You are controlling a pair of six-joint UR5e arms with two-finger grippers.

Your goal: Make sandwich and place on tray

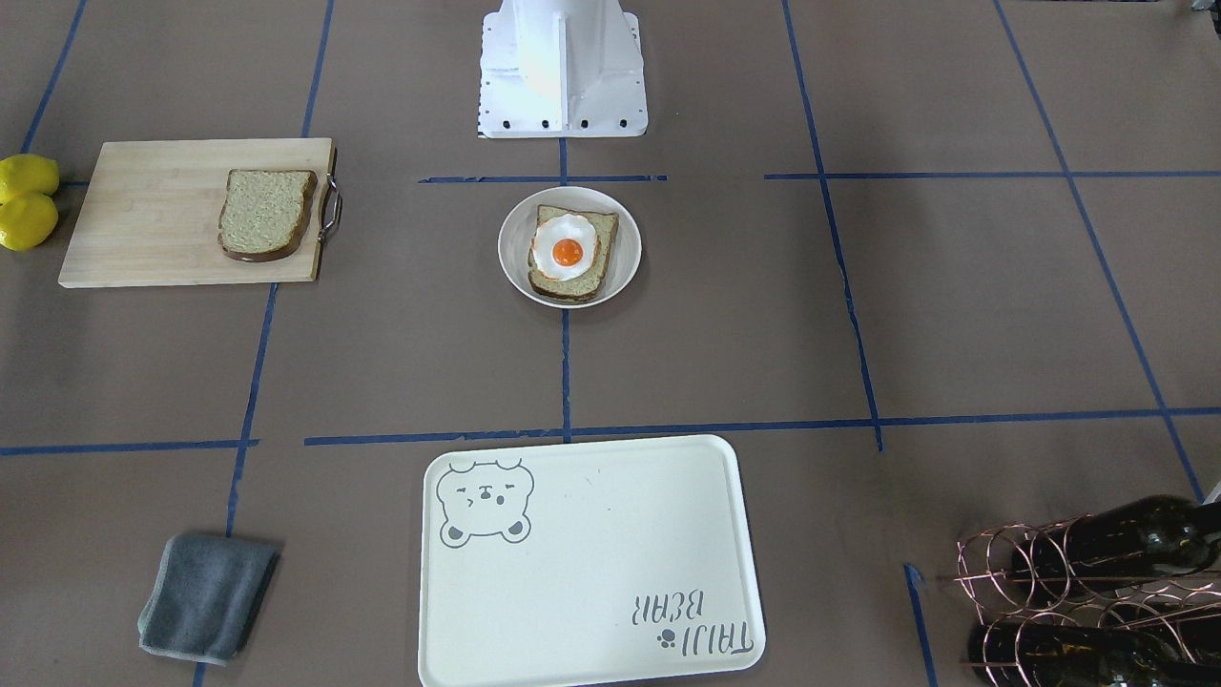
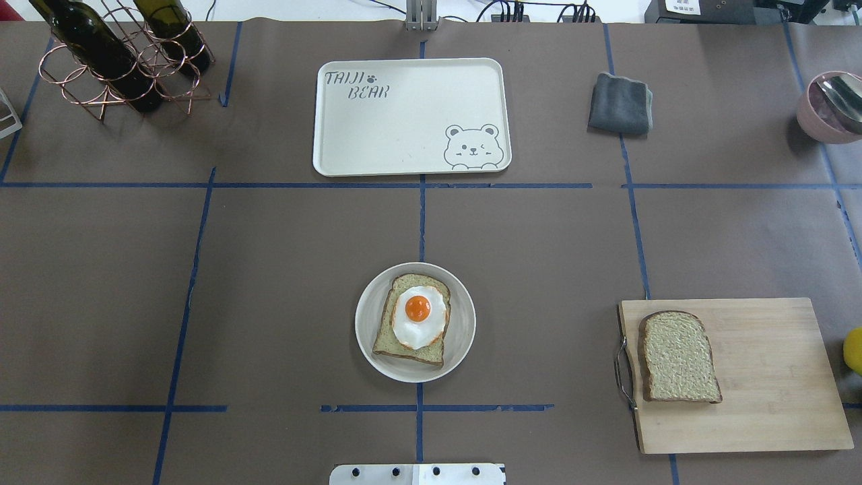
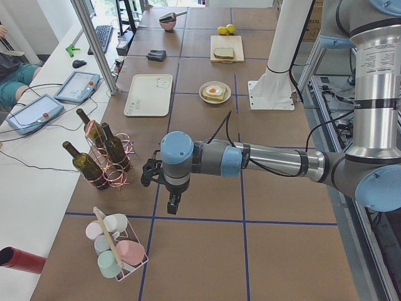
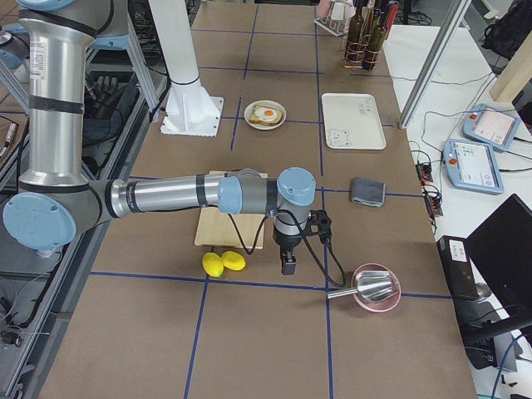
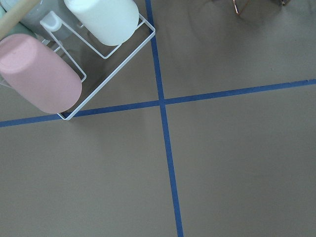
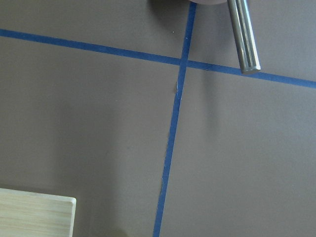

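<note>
One bread slice [image 1: 603, 250] lies on a small round white plate [image 1: 510, 243] at mid-table, with the fried egg [image 1: 567, 248] on top; the egg also shows in the overhead view [image 2: 419, 316]. The second bread slice [image 1: 265, 212] lies on a wooden cutting board [image 1: 143, 215]; it also shows from overhead [image 2: 679, 357]. The cream tray [image 1: 610, 534] with the bear drawing holds nothing. My left gripper [image 3: 172, 204] hangs over the table near the wine rack, far from the food. My right gripper [image 4: 288, 266] hangs beside the lemons. Both show only in the side views, so I cannot tell whether they are open.
Two lemons [image 1: 27, 200] lie beside the cutting board. A folded grey cloth [image 1: 205, 596] lies near the tray. A copper wine rack with bottles [image 2: 114, 60], a pink bowl with a ladle [image 2: 828, 104] and a rack of mugs [image 3: 116, 244] stand at the table's ends.
</note>
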